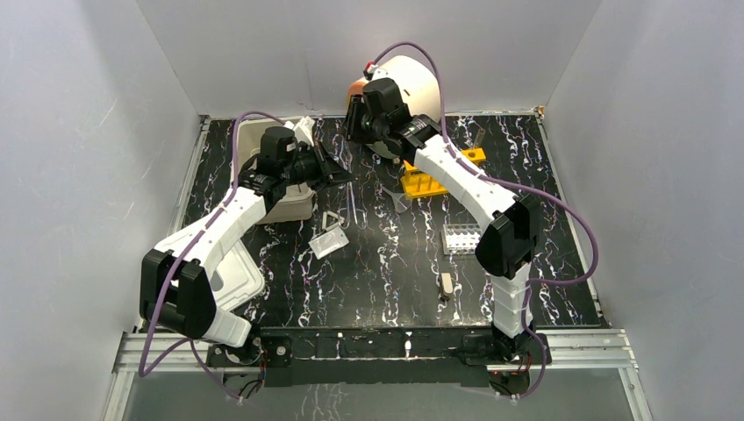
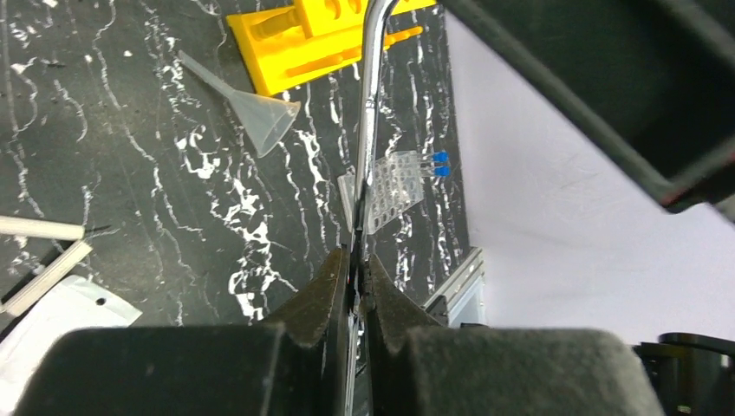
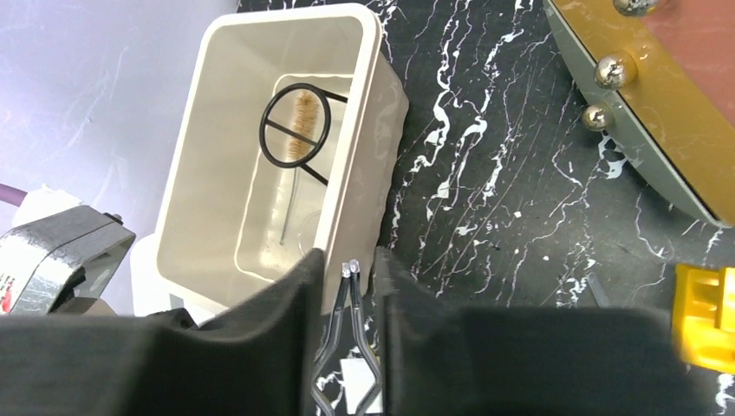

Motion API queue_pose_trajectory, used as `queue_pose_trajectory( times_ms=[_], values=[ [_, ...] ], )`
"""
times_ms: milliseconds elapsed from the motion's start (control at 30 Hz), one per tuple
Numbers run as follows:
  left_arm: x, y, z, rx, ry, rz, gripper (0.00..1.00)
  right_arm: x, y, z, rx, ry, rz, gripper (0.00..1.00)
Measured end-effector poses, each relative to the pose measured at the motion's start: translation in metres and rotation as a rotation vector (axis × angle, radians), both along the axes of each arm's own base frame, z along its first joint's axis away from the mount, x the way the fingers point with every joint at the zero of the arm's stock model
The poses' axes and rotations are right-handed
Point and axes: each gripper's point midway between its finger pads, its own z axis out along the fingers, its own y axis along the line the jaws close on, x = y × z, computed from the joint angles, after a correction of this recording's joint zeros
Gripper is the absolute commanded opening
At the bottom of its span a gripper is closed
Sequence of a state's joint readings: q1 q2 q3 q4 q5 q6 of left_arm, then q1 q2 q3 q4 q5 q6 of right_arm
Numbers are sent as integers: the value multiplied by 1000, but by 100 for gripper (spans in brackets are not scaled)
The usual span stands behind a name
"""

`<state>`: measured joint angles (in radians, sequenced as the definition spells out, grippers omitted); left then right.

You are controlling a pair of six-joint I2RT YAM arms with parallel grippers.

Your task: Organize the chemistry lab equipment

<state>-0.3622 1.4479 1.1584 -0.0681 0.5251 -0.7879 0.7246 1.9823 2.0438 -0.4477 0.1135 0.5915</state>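
Observation:
My left gripper is shut on thin metal tongs, held in the air beside the white tub. The tongs reach up to my right gripper, whose fingers stand apart on either side of the closed tong tips; I see slight gaps there. A black ring with handle and a brush lie in the tub. A clear funnel, a white square pad, a triangle of cream tubes on wire and a brown-handled tool lie on the table.
The cream-and-orange drawer unit stands at the back, right behind my right gripper. A yellow rack and a clear tube rack sit right of centre. A white lid lies at the near left.

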Motion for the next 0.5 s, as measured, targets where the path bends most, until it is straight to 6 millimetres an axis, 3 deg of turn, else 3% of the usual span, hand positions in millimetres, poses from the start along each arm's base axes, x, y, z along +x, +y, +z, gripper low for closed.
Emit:
queue_pose_trajectory(
  times_ms=[100,233,333,500],
  values=[
    [-2,5,-9,44,14,7,0,2,-5,0,-17,-9,24,63],
    [-5,18,-16,137,31,20,0,12,-25,5,-33,-22,13,69],
    [3,37,-1,207,-1,36,0,19,-43,21,-32,-60,-8,69],
    [34,94,28,346,-55,127,0,15,-70,59,-6,-138,-42,69]
  ],
)
